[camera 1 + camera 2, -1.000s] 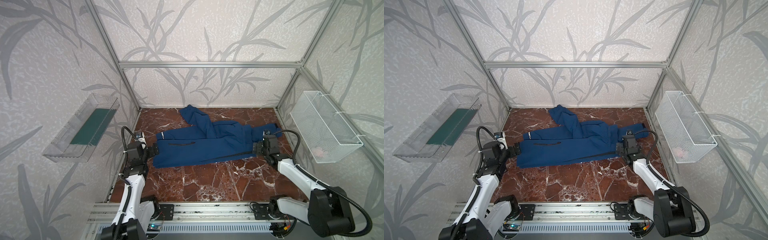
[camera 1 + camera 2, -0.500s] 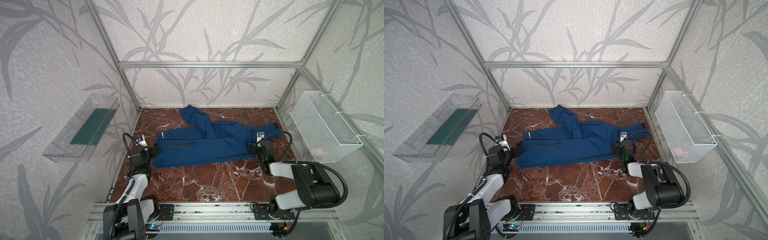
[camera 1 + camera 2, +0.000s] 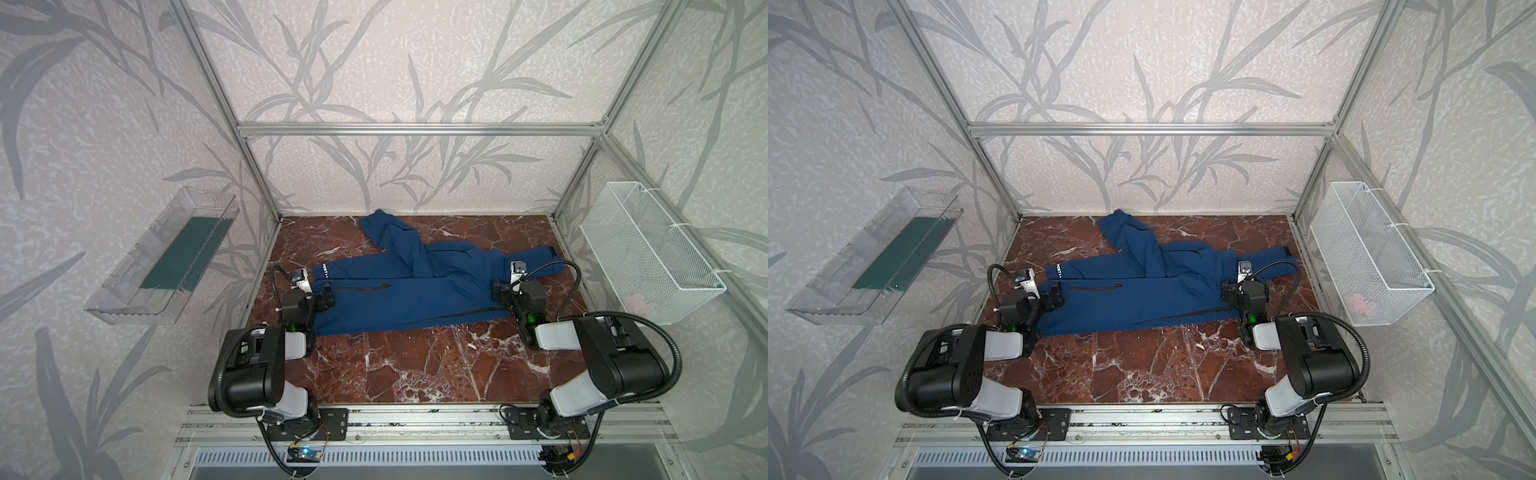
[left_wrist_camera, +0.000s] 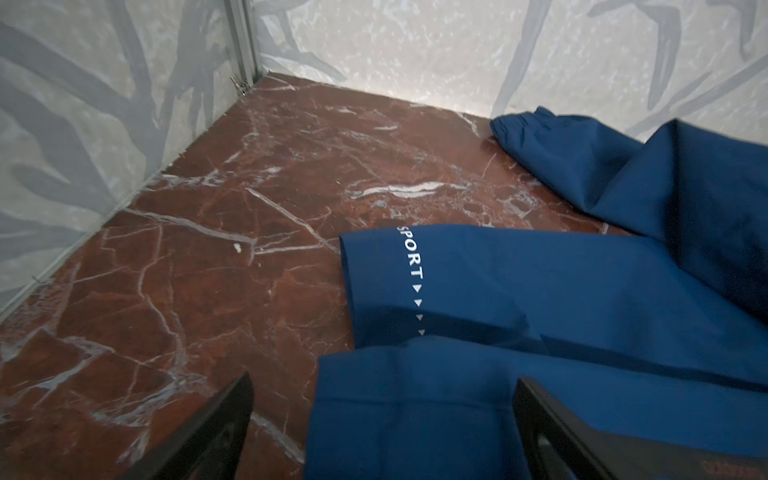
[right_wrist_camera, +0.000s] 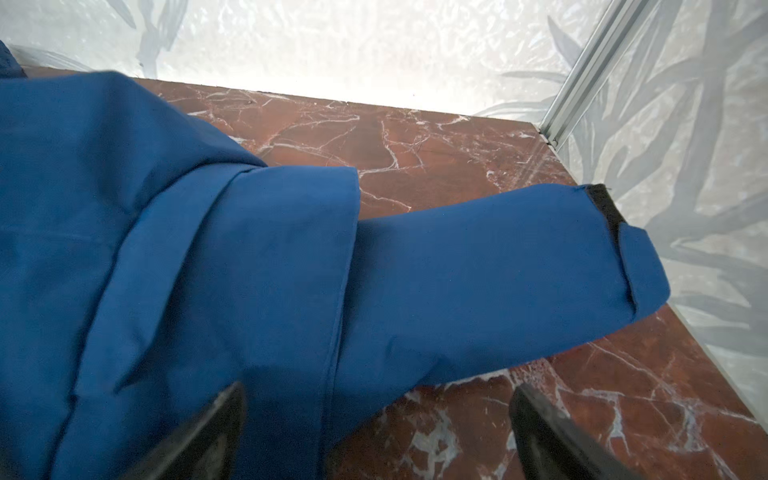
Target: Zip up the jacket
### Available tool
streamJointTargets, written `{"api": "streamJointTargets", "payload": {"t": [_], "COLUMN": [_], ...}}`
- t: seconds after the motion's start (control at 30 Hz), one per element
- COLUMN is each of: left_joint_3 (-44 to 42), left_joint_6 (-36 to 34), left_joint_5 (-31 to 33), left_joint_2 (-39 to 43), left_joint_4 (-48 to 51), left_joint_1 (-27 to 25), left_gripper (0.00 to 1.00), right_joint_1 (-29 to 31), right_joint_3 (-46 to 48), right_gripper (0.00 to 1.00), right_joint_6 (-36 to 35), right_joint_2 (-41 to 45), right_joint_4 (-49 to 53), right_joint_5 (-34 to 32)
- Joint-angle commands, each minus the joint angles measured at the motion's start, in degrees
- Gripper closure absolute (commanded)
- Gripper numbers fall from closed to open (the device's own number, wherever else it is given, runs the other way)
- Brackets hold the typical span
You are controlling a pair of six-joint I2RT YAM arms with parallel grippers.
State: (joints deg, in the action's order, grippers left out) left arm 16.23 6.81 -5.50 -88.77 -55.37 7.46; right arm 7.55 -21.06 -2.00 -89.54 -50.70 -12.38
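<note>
The navy jacket (image 3: 415, 299) (image 3: 1142, 299) lies flat across the marble floor, one sleeve folded over it toward the back. A dark zipper line (image 3: 457, 318) runs along its front edge. My left gripper (image 3: 326, 297) (image 3: 1054, 297) stands open at the jacket's left end. In the left wrist view its jaws (image 4: 382, 415) straddle the blue hem, with white SPORT lettering (image 4: 409, 253) just beyond. My right gripper (image 3: 498, 291) (image 3: 1227, 291) is open at the right end. In the right wrist view, one of its fingers (image 5: 208, 432) is over the fabric (image 5: 208, 270) and the other over bare floor.
A clear plastic bin (image 3: 166, 257) hangs on the left wall and a white wire basket (image 3: 648, 253) on the right wall. Aluminium frame posts stand at the back corners. A metal rail (image 3: 415, 419) runs along the front edge under both arm bases.
Both arms have folded, their elbows sinking toward the jacket. The grippers have stayed open near the jacket's two ends, and the jacket has not moved.
</note>
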Motion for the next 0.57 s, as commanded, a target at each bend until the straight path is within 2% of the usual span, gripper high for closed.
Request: {"api": "streamJointTargets", "payload": {"t": [0.0,0.07,0.17,0.23,0.33,0.4,0.53], "left_joint_3": [2.40,4.32,3.09,3.94,3.53,3.90,3.77], "left_joint_6": [-1.43,-1.41,-1.74,-1.80,-2.06,-2.15,-2.15], "left_joint_5": [2.29,2.94,3.49,3.87,4.60,4.70,4.88], "left_joint_2": [0.53,1.27,-1.22,0.08,-0.96,-0.40,-0.57], "left_joint_4": [-1.03,3.10,-3.49,0.59,-2.26,-0.61,-1.20], "left_joint_1": [-0.52,-0.51,-0.94,-1.05,-1.44,-1.56,-1.54], "left_gripper": [0.01,0.01,0.01,0.01,0.01,0.01,0.01], "right_joint_1": [-0.08,-0.08,-0.08,-0.08,-0.08,-0.51,-0.43], "right_joint_3": [-1.00,-1.09,-1.13,-1.09,-1.37,-2.06,-1.70], "right_gripper": [0.01,0.01,0.01,0.01,0.01,0.01,0.01], "right_joint_6": [-0.29,-0.33,-0.31,-0.37,-0.85,-1.07,-1.49], "right_joint_2": [0.89,1.02,1.12,1.10,0.99,0.93,1.02], "right_joint_4": [-0.46,0.02,0.20,0.16,0.50,1.78,1.28], "right_joint_5": [0.03,0.08,0.08,0.08,1.13,3.64,3.76]}}
